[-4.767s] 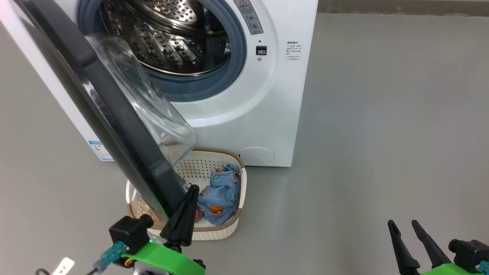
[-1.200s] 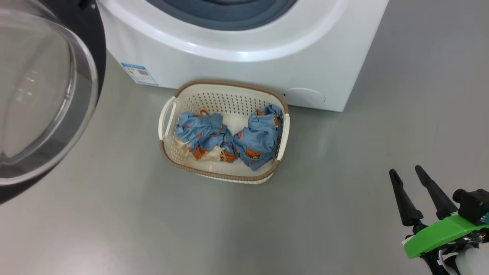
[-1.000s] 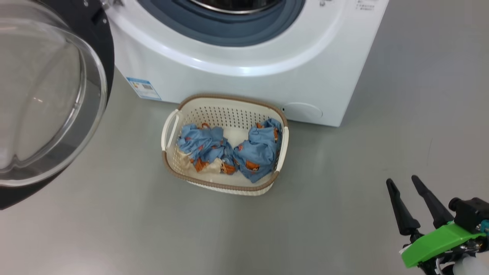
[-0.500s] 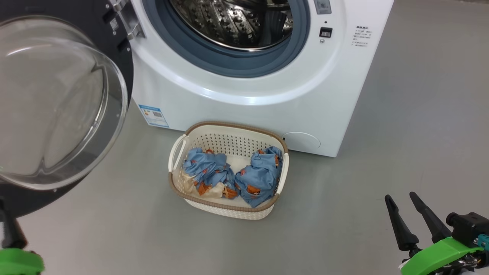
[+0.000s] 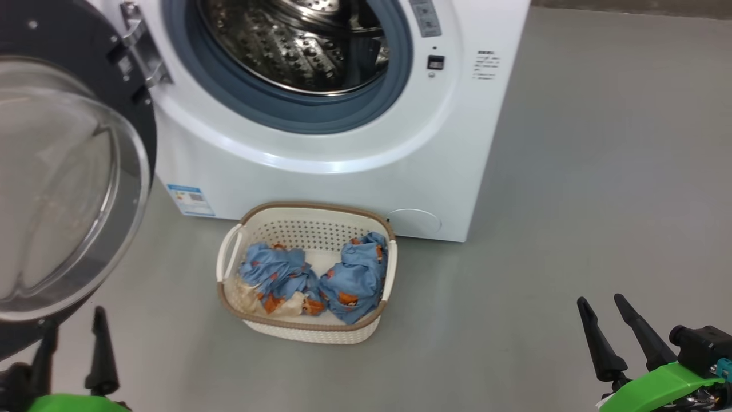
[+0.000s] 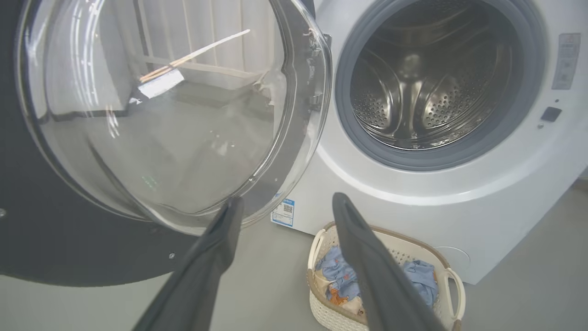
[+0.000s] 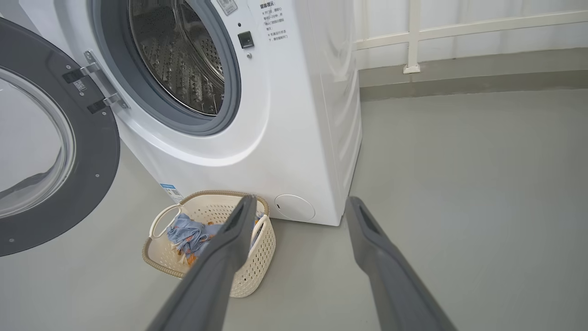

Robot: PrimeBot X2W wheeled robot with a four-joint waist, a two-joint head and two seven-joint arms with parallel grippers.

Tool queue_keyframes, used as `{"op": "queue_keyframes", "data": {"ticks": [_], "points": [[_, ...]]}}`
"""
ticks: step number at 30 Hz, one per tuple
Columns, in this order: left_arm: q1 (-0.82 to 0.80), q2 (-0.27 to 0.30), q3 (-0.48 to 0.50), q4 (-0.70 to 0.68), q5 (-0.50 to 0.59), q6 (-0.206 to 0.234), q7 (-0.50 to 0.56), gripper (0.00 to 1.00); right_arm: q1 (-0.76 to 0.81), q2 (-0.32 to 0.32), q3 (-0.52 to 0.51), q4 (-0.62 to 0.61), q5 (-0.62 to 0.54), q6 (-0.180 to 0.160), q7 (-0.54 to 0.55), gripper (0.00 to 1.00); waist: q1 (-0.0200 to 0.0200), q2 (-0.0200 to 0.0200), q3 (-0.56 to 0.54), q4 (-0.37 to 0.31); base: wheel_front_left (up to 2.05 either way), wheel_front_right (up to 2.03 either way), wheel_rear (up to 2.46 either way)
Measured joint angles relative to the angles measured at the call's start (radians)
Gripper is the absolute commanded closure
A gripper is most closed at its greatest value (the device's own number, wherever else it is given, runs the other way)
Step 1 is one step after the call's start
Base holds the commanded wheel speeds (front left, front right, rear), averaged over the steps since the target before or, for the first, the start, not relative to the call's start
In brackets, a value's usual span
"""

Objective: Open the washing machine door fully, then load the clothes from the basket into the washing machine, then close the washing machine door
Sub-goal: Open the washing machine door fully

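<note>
— Machines?
— One washing machine, one washing machine door at its nine o'clock.
— Laundry?
— One basket at its six o'clock, with two handles; two bundles of clothes in it.
— Grippers?
— Two: left gripper, right gripper, two fingers each.

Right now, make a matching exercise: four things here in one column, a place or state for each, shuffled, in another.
1. round black-rimmed glass washing machine door
2. light blue printed fabric clothes
3. cream perforated plastic basket
4. dark long-fingered right end effector

A. on the floor before the washer
B. jaws apart, holding nothing
C. swung wide open
D. bundled inside the basket

Pairs: 1-C, 2-D, 3-A, 4-B
</note>
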Motion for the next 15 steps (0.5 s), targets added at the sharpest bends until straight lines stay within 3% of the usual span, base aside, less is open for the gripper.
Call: {"op": "queue_keyframes", "data": {"ticks": [15], "points": [[0.023,0.029,-0.163,-0.007,-0.076,0.000,0.000,0.00,0.009,0.010,-0.020,-0.007,0.000,0.000,0.000,0.00,0.0000,-0.0001,-0.013,-0.169,0.00,0.00,0.00]]}}
